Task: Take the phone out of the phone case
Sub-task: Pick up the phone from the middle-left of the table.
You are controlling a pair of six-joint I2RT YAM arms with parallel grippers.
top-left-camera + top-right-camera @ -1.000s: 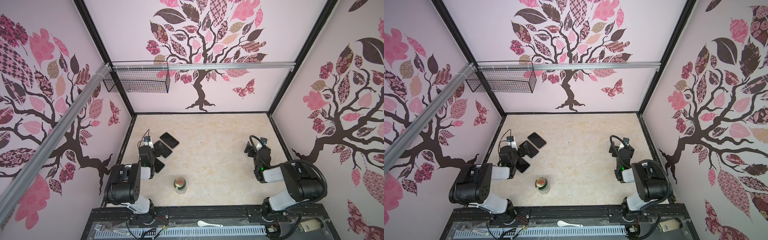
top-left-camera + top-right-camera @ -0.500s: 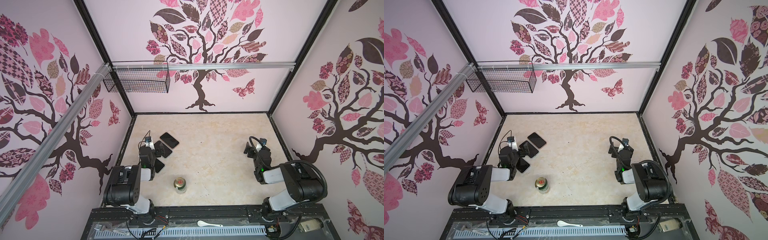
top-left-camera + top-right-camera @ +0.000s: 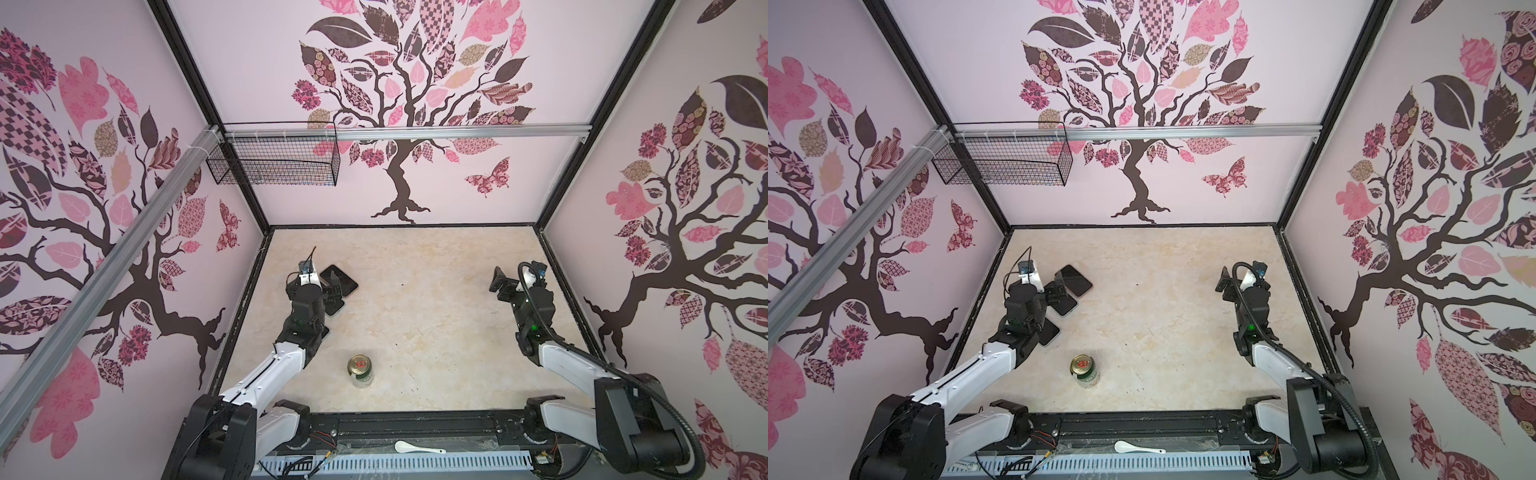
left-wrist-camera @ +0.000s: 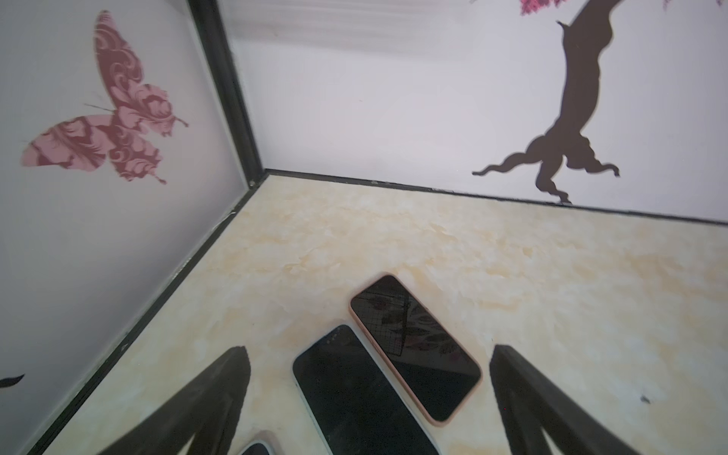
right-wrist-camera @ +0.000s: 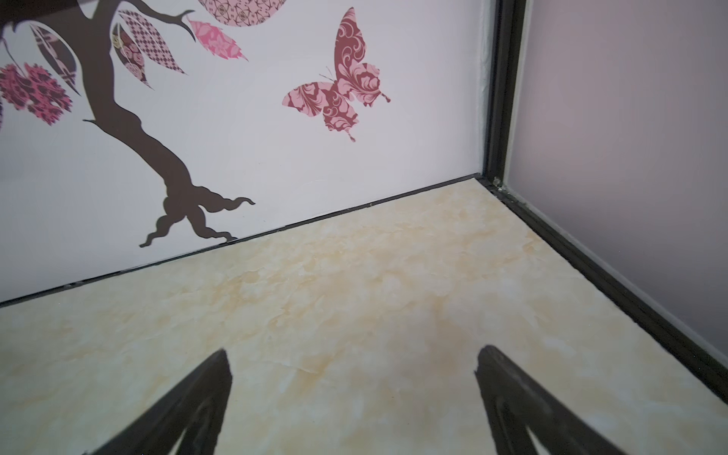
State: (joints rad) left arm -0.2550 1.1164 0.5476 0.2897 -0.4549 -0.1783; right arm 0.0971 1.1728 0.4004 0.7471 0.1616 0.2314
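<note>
Phones (image 3: 345, 280) in a loose fan on the bench (image 3: 436, 324), beyond the can (image 3: 360, 370) and to its left. Left gripper (image 4: 369, 350) hovers over them, jaws spread wide, grasping nothing — the left wrist view shows the pink case (image 4: 436, 421) rimming the phone (image 4: 413, 346), face up, a second phone (image 4: 354, 398) just beside it. In both top views that rim is too small to tell. Right gripper (image 5: 353, 350), released too, hangs well right of the can, above the bench.

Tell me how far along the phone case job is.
Nothing looks done: the pink-cased phone lies in its case on the table. Nothing is held: the left gripper hovers open over the phones, the right gripper open over bare table. Gripping and pulling out remain.
</note>
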